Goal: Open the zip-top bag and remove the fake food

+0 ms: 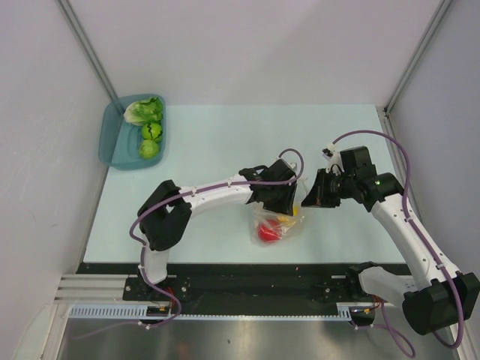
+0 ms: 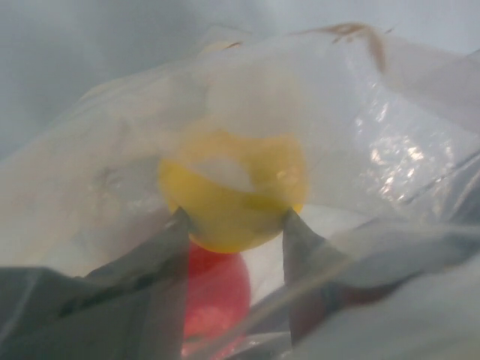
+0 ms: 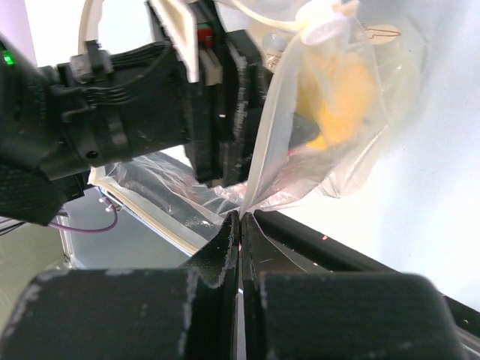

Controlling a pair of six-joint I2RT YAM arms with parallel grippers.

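The clear zip-top bag (image 1: 279, 225) is resting on the table between my two grippers. My left gripper (image 1: 283, 207) reaches into its mouth. In the left wrist view its fingertips (image 2: 180, 222) press both sides of a round yellow fruit (image 2: 232, 195), with a red piece (image 2: 214, 292) below, all seen hazily through plastic (image 2: 390, 150). My right gripper (image 3: 240, 214) is shut on the bag's edge (image 3: 259, 187). The yellow fruit (image 3: 341, 97) shows through the bag there. The red piece (image 1: 267, 233) lies at the bag's bottom.
A teal tray (image 1: 109, 142) stands at the table's far left corner with a lettuce leaf (image 1: 142, 111) and two green round fruits (image 1: 151, 131) in it. The left arm's black wrist (image 3: 127, 105) is close in front of my right gripper.
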